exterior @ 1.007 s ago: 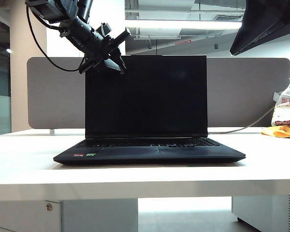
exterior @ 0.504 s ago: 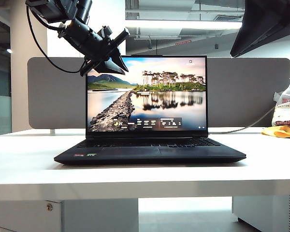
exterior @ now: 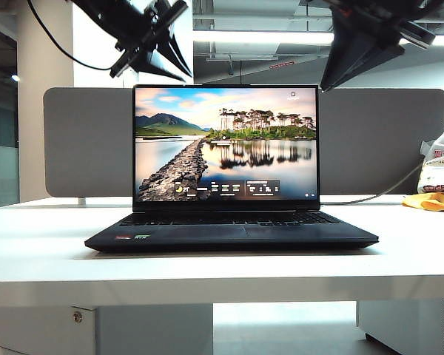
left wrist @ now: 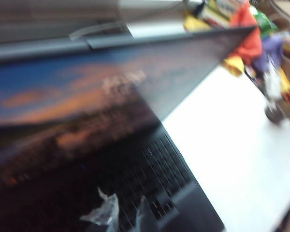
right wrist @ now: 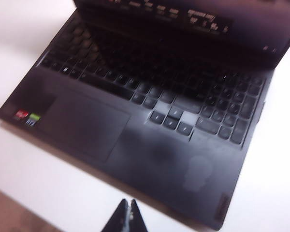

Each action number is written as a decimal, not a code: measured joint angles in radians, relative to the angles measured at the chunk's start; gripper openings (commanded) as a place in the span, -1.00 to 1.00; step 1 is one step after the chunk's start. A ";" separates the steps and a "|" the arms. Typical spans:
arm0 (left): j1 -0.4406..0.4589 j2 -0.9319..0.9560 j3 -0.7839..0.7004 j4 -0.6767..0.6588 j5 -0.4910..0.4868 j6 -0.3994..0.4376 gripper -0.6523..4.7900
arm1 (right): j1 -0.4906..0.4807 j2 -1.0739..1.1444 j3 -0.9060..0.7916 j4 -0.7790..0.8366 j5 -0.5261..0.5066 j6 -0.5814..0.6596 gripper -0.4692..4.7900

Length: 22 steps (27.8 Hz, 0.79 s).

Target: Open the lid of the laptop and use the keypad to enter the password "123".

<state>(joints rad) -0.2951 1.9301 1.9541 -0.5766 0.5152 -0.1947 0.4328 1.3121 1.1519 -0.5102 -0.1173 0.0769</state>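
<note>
The black laptop (exterior: pixel 229 235) stands open on the white table (exterior: pixel 44 251). Its lid (exterior: pixel 226 144) is upright and the screen shows a lake landscape. The keypad (right wrist: pixel 234 113) is the block of small keys at the keyboard's right end. My left gripper (exterior: pixel 174 70) hangs above the lid's top left corner, clear of it. In the left wrist view its blurred fingers stand slightly apart (left wrist: pixel 123 212) over the keyboard, with nothing between them. My right gripper (exterior: pixel 329 83) hangs above the lid's top right corner. Its fingers are pressed together (right wrist: pixel 129 209), over the table in front of the palm rest.
A wide grey partition board (exterior: pixel 81 140) stands behind the laptop. A plastic bag and a yellow cloth (exterior: pixel 436 185) lie at the table's far right, with a cable (exterior: pixel 377 194) running to them. Coloured toys (left wrist: pixel 261 43) sit beyond the laptop's right side.
The screen went from black to a lit landscape. My left gripper rose off the lid's top left corner. My right gripper moved inward toward the lid's top right corner.
</note>
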 measured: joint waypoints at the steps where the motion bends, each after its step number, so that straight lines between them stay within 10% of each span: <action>1: -0.004 -0.010 0.000 -0.022 0.011 0.010 -0.55 | 0.000 0.013 0.016 -0.003 0.005 0.000 -0.84; 22: -0.156 -0.406 -0.268 -0.138 -0.036 0.157 -0.57 | -0.117 0.106 0.102 -0.024 0.009 0.004 -0.84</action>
<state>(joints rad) -0.4507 1.5246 1.6863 -0.7143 0.4793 -0.0376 0.3157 1.4181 1.2541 -0.5343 -0.1081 0.0807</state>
